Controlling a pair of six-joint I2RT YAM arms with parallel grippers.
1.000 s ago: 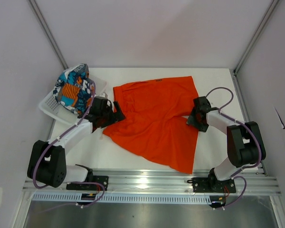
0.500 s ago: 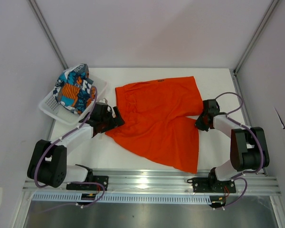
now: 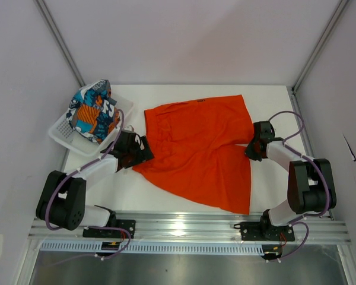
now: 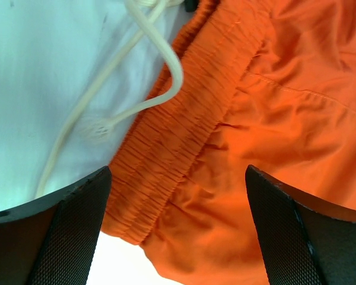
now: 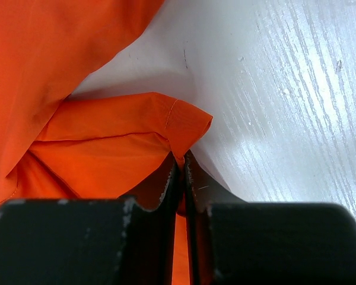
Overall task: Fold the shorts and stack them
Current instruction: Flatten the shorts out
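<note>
Orange shorts [image 3: 196, 151]: spread flat at centre of the top view on the white table [image 3: 273, 107], waistband toward the left, legs running to the right and lower right. No fold made yet. Patterned shorts [image 3: 92, 113]: bunched in the basket [image 3: 59, 135], upper left, untouched.

Right gripper [image 5: 181, 172]: jaws pinched together on a folded corner of the leg hem [image 5: 187, 127]. The fabric is clamped between the fingers and the table is bare to its right. In the top view it sits at the right edge of the garment [image 3: 250, 153].

Left gripper [image 4: 178, 208]: spread wide, holding nothing. Its fingers straddle the elastic waistband [image 4: 184, 136], with the white drawstring [image 4: 179, 77] trailing onto the table at upper left. In the top view it is at the left edge of the shorts [image 3: 143, 152].

Change over the last second: the right jaws went from part open to closed on the hem, and that arm drew out to the right. The lower leg now lies straighter, its edge further right. The left arm shifted slightly down-left and did not close.

Reading: one of two grips is secured. The left side likely needs to close on the waistband before any lift or fold. Stacking is not started.
</note>
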